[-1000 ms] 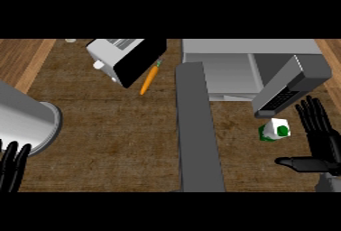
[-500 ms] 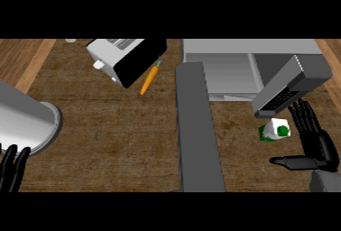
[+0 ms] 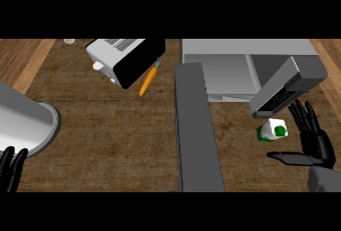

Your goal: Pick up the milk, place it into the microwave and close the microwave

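Note:
The milk (image 3: 272, 131) is a small white carton with a green cap and green base, standing on the counter just below the microwave's keypad panel. The grey microwave (image 3: 226, 67) sits at the upper right with its cavity facing down. My right hand (image 3: 313, 144) is open beside the carton, on its right, fingers straight and pointing up, thumb stretched left under the carton; it does not touch it. My left hand (image 3: 10, 169) shows at the lower left edge, open and resting with fingers up.
A long dark grey bar (image 3: 195, 131) runs down the middle of the counter. A toaster (image 3: 123, 58) and an orange carrot (image 3: 149, 79) lie at the upper middle. A large metal pot (image 3: 23, 119) stands at the left edge.
My right hand has slid left and slightly down, closer to the milk, and its thumb now reaches under the carton. The left hand and the milk have not moved.

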You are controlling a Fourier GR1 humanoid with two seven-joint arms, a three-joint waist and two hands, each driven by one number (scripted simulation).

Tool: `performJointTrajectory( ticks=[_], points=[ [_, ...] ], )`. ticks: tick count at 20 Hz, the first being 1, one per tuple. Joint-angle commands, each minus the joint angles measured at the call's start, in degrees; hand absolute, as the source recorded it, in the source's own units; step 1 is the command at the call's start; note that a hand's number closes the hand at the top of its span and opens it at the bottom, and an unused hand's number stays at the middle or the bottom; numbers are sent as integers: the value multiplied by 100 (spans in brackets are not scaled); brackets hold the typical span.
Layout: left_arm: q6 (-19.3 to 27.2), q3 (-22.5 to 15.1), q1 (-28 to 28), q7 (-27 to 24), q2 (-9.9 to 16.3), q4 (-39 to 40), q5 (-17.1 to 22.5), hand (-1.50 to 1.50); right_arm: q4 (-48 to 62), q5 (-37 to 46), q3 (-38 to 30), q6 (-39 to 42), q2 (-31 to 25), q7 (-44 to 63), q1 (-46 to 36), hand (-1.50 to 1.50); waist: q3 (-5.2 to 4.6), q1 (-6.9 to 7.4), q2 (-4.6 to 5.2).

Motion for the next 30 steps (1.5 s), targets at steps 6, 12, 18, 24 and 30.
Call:
performJointTrajectory(
  ticks=[6,12,18,24,30],
  points=[
    [79,-192,-52,278,-32,-251,-27,-150,1511,364,-201,-696,-410,-169,-616,-150,92,196,148],
    [25,57,-363,140,82,51,76,-150,2008,260,-123,296,-556,-578,-610,-150,102,214,178],
    [16,-125,-166,245,23,-4,-42,-150,1706,371,663,1720,-219,-719,-486,-150,109,250,151],
    [108,-353,142,204,-68,-326,-5,-150,1546,252,553,763,-184,-1609,-368,150,96,168,118],
    [120,-234,16,296,-67,-73,35,-150,1609,-143,248,774,-201,-1302,-743,150,86,113,107]
  ],
)
